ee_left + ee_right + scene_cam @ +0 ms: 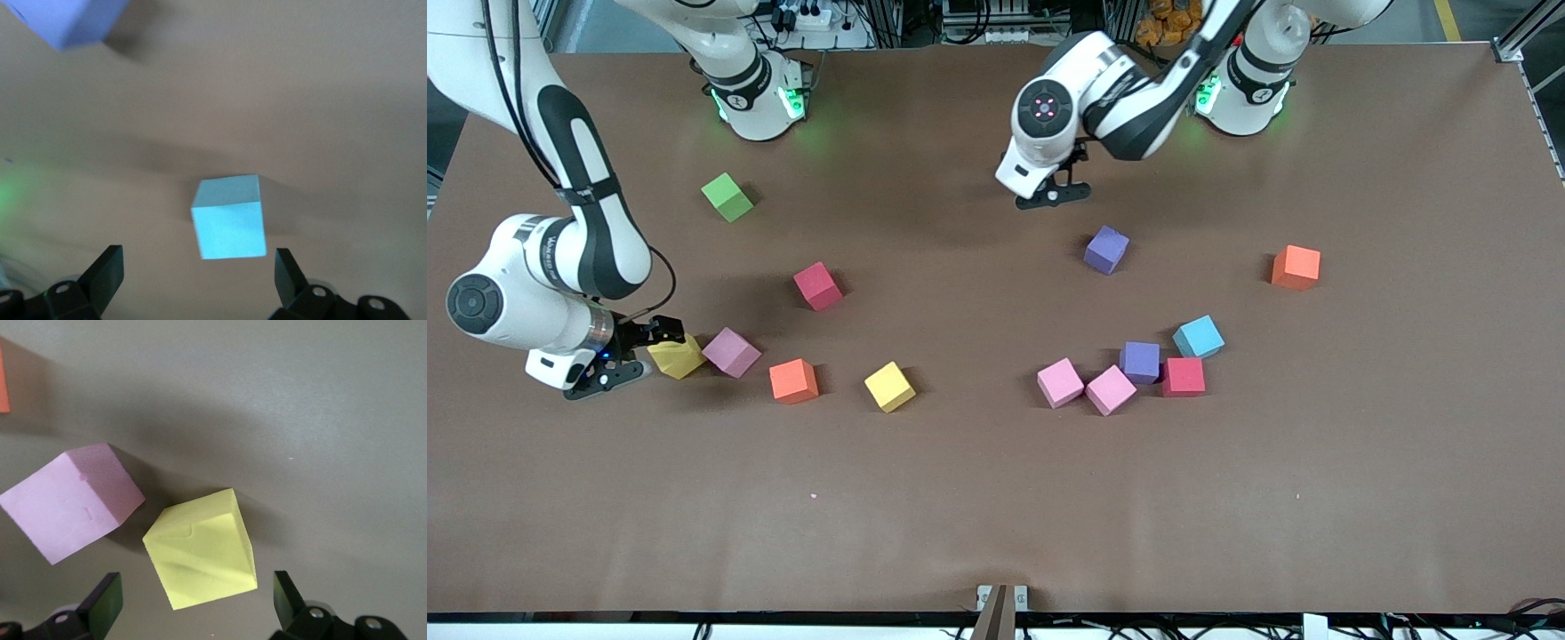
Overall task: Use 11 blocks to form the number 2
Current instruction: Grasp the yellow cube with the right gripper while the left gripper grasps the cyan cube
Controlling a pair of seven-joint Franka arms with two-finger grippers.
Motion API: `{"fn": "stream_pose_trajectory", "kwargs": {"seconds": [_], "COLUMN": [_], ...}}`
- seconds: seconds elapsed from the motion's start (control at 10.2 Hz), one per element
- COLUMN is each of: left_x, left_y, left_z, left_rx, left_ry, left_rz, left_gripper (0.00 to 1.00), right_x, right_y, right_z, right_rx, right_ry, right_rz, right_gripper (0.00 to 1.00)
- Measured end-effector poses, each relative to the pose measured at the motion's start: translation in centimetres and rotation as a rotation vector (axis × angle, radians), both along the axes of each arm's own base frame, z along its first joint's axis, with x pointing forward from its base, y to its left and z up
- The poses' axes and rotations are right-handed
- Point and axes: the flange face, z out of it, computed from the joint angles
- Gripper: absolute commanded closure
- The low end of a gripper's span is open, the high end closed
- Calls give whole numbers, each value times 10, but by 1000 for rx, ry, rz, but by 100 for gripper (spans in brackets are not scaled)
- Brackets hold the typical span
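Several blocks lie scattered on the brown table, in no digit shape. My right gripper (647,351) (197,593) is open, above and just short of a yellow block (676,356) (200,550), with nothing between the fingertips. A pink block (731,352) (70,500) lies beside it. Orange (793,380), yellow (889,386) and red (818,285) blocks lie close by. My left gripper (1054,196) (199,261) hangs open over bare table near a purple block (1106,249) (67,23). The light blue block (1199,336) (229,219) shows ahead of its fingers, untouched.
Two pink blocks (1085,386), a purple one (1140,361) and a red one (1184,376) cluster by the light blue block. An orange block (1296,267) lies toward the left arm's end. A green cube (727,196) sits near the right arm's base.
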Motion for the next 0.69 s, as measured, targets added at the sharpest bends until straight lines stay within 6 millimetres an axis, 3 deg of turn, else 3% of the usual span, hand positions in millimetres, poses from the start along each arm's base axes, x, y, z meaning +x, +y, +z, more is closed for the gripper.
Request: {"fn": "stream_pose_trajectory", "kwargs": {"seconds": [0.3, 0.69], "left_x": [-19, -24], "left_y": [-7, -3], "left_z": [-41, -61], "left_rx": [22, 9], "left_ry": [42, 19], "left_rz": [76, 92], "left_gripper": [0, 0], "right_x": [-10, -16], "right_y": [1, 1], "right_z": [-15, -24], "right_rx": [-1, -5], "right_ry": [-71, -101], "right_rz": [122, 172], "right_gripper": [0, 0]}}
